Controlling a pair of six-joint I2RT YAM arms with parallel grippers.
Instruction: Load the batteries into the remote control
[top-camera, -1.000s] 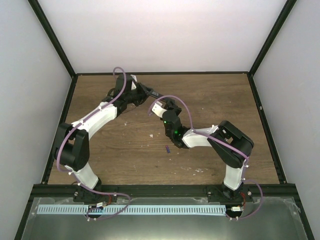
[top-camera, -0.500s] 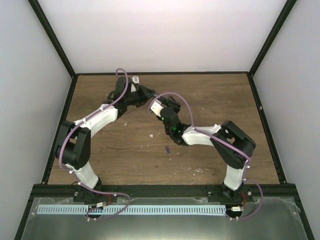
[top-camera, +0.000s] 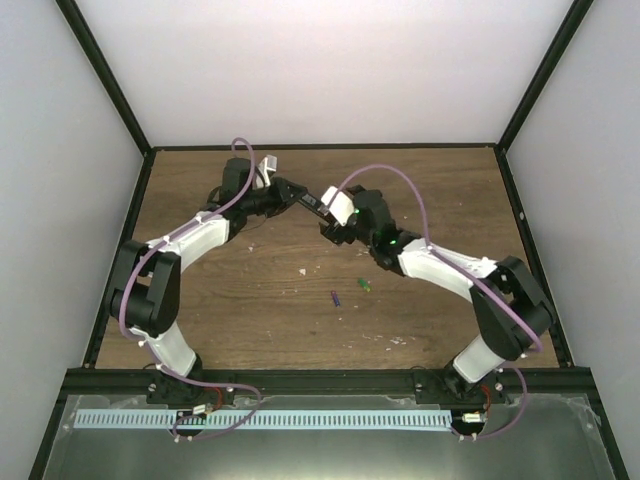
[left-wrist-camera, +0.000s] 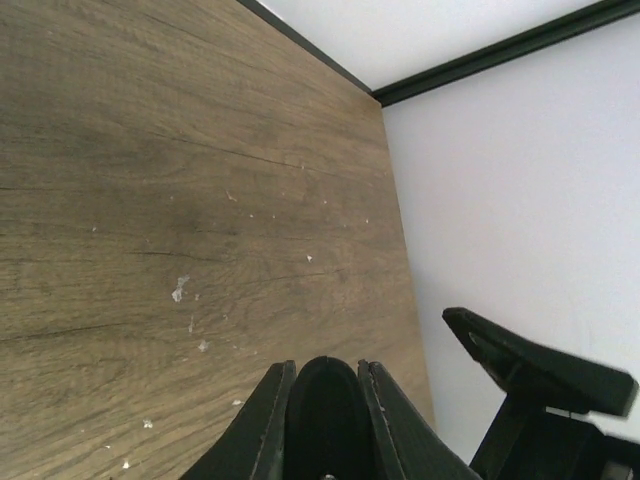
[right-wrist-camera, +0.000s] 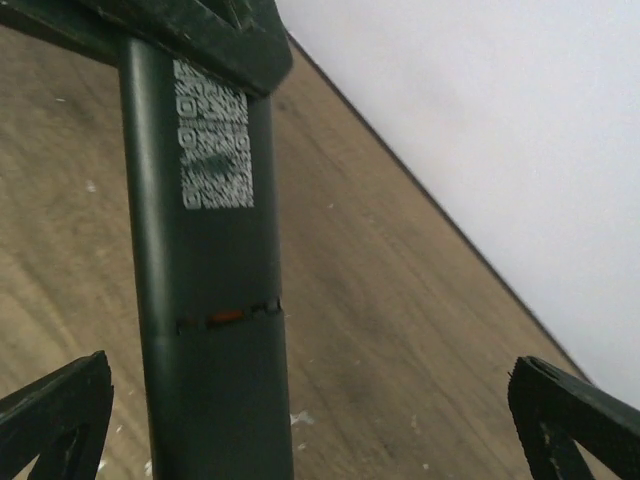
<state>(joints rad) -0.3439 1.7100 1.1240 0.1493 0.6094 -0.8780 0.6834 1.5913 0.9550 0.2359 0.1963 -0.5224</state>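
One green battery (top-camera: 363, 286) now uncovered; left fingers (top-camera: 288, 190) clamp remote control (right-wrist-camera: 205, 270), right fingers (right-wrist-camera: 60, 420) spread wide.

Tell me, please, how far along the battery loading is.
Done: nothing loaded; the green battery and purple battery lie on the table. In hand: the left pincer holds the remote control aloft, its back toward the open right pincer. Left: opening the seemingly shut back cover and inserting both batteries.

The remote (right-wrist-camera: 205, 300) hung over the far middle of the table (top-camera: 440, 200), its left end in the left gripper (left-wrist-camera: 320, 410), its other end between the spread fingers of the right gripper (right-wrist-camera: 315, 420). Nearer, on the table, one battery (top-camera: 335, 298) lay left of the other battery (top-camera: 364, 286).
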